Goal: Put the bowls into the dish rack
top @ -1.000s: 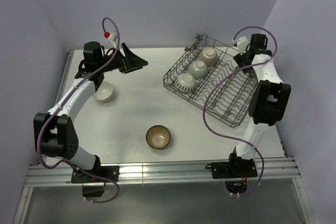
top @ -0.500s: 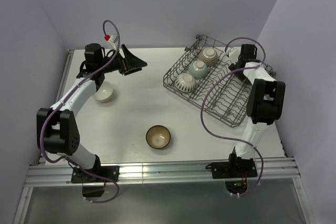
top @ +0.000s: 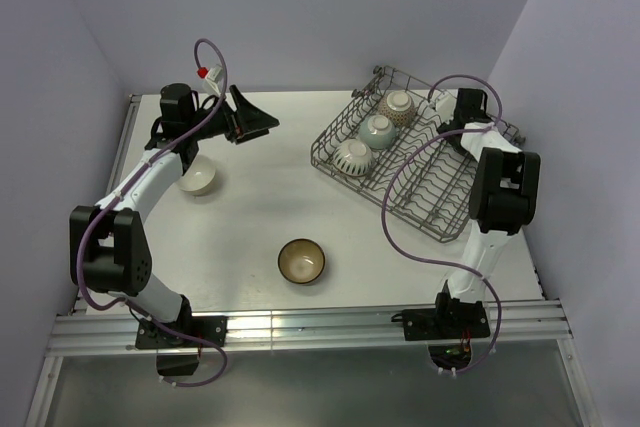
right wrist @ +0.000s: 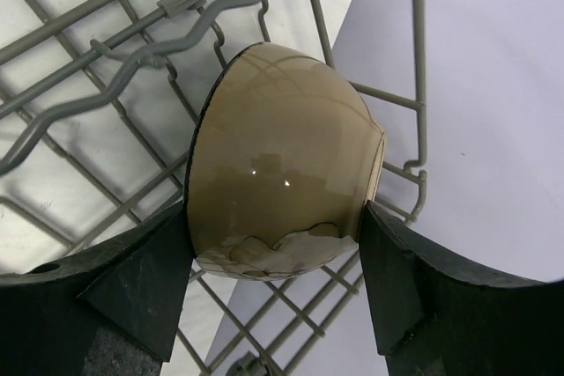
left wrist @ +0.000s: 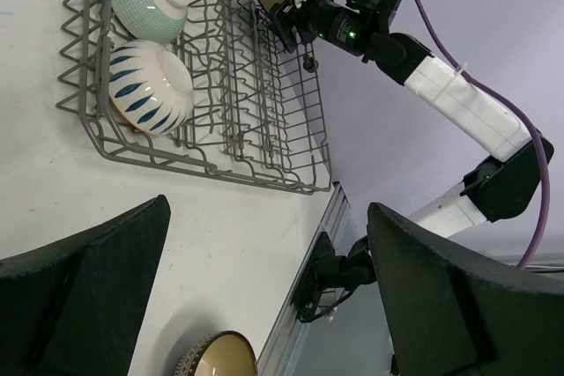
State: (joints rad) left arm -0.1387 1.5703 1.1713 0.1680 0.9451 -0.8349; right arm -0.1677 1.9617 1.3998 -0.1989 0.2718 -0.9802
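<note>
Finds three bowls seated in the dish rack, and a tan bowl clamped in the right gripper over its far corner (not yet released). Leaves a cream bowl and a brown bowl on the table, with the left gripper spread wide and empty.

Bright, even light from above leaves only faint, soft shadows on the white table. Small glare dots sit on the tan bowl; the right gripper's fingers look slightly soft.
</note>
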